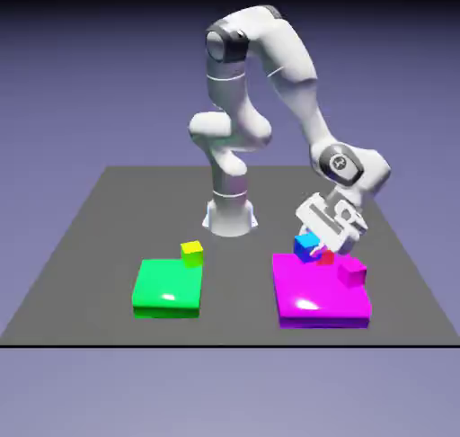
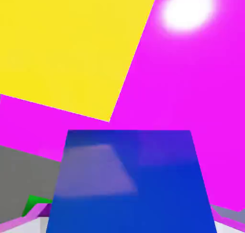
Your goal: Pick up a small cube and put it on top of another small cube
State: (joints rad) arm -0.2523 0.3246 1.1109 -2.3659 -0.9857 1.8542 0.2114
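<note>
A dark grey table [image 1: 99, 237] bears the robot's white base [image 1: 230, 218] near its middle, a flat green slab [image 1: 166, 287] with a yellow-green cube [image 1: 191, 253] at its far corner, and a flat magenta slab [image 1: 319, 293] toward the exterior view's right.

A dark grey tabletop [image 1: 99, 237] carries two flat square slabs — a green slab [image 1: 166, 287] toward the exterior view's left and a magenta slab [image 1: 314, 300] toward its right, well apart. A small yellow-green cube [image 1: 191, 253] sits at the green slab's far right corner, and a small magenta cube [image 1: 351, 272] rests on the magenta slab near its far right corner. Behind everything hangs a plain blue-violet backdrop [image 1: 90, 66].
</note>
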